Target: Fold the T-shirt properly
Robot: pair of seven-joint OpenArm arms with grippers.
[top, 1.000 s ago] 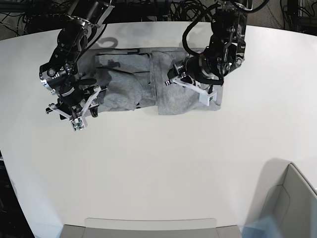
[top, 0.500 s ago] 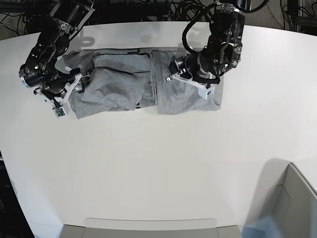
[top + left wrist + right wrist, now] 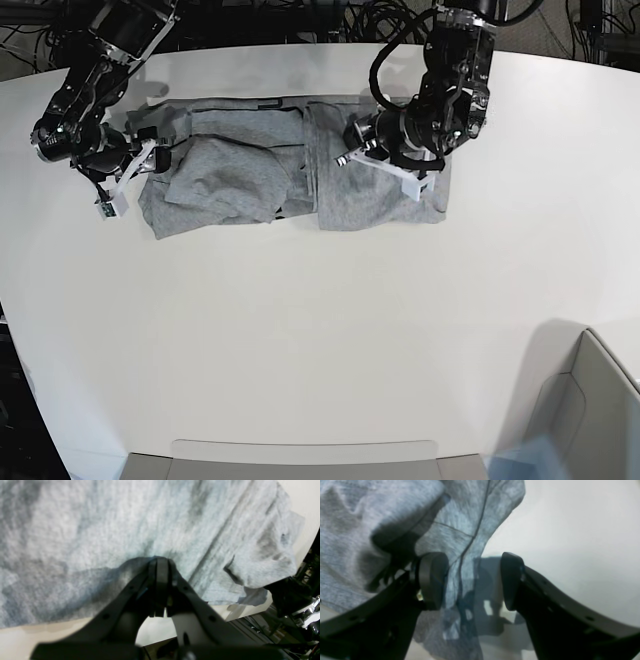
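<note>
White tabletop forms the ground of the base view, one surface bearing one garment and reached over by two robot arms; clock positions refer to the centre of that view. From left to right: one right gripper, at ten o'clock, stands over the left end of the cloth. Its two fingers are wide apart, with the left-hand one over the fabric and the other over bare table in the right wrist view; nothing is seen clamped between them. One T-shirt, heather grey, extends from ten o'clock through twelve to one o'clock. Two portions are distinguishable: a loosely creased one on the left, with one diagonal overlapping fold, and a more compact one on the right. One left gripper, at one o'clock, is positioned at the right portion of the T-shirt. Its two fingers are together; contact of the tips with the cloth cannot be determined, nor can any fabric be made out between them. One grey bin, partly in view, occupies four to five o'clock.
</note>
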